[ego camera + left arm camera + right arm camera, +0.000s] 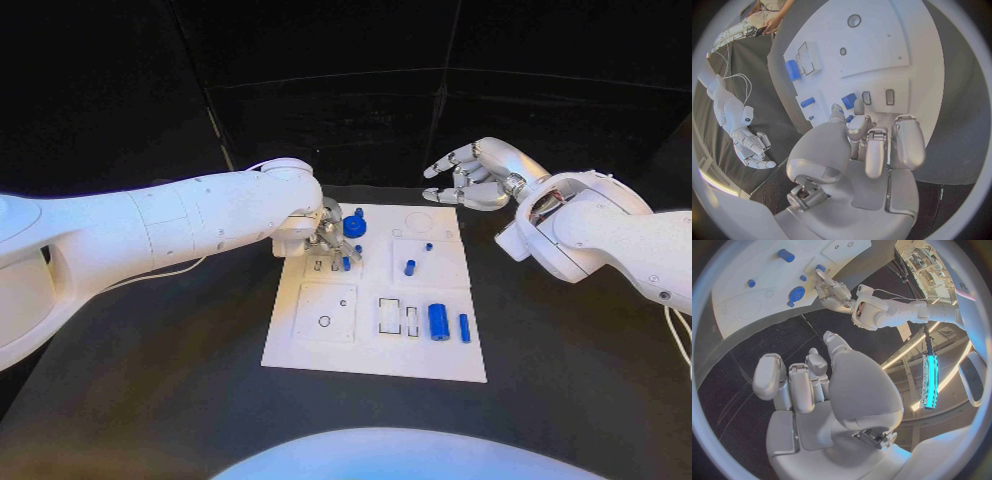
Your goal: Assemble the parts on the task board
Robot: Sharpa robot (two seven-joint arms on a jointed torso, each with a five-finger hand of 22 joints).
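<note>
The white task board (378, 345) lies mid-table. My left hand (326, 236) reaches over its far left part, beside a round blue part (353, 227). Thumb and one finger are apart at a small blue peg (848, 101) on the board; the other fingers are curled in. The same peg (346, 263) shows under the fingertips in the head view. A small blue cylinder (410, 267), a thick blue cylinder (437, 321) and a slim blue bar (464, 328) lie on the board. My right hand (477, 176) hovers past the board's far right corner, fingers apart, holding nothing.
Black table (577, 370) surrounds the board. Outlined recesses (326, 312) mark the board's near left part, and a round outline (420, 220) marks its far edge. My left forearm (173, 230) crosses the table's left side.
</note>
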